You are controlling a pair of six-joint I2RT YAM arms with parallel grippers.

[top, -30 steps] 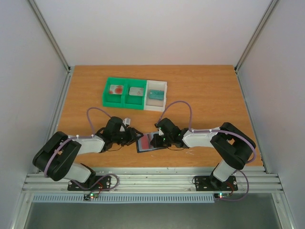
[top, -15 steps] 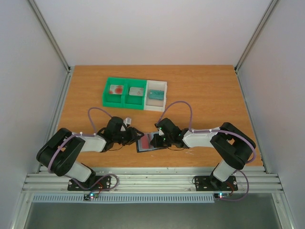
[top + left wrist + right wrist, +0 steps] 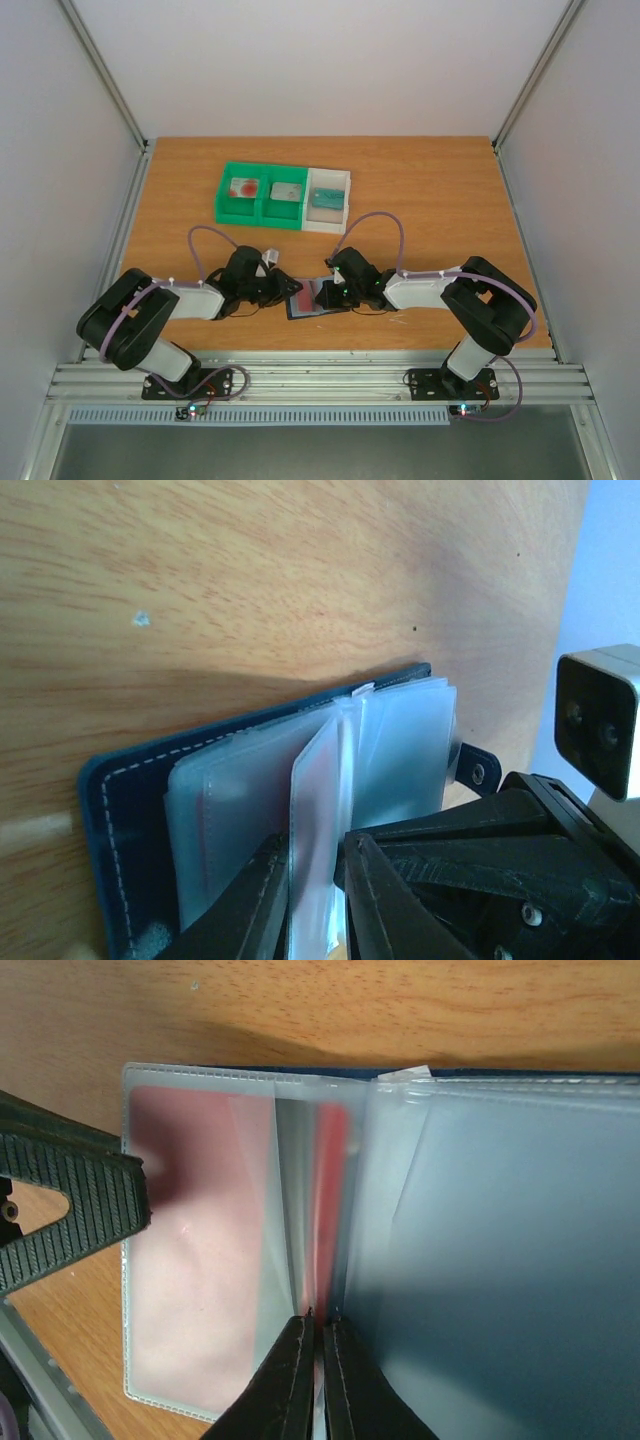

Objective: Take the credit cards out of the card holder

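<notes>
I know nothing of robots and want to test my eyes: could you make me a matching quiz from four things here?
Things:
1 card holder
2 red-blotched card
3 teal item
4 grey card

Where:
A white bin of the tray
B open, pinched by right gripper
C middle green bin
D left green bin

Pairs: 1-B, 2-D, 3-A, 4-C
</notes>
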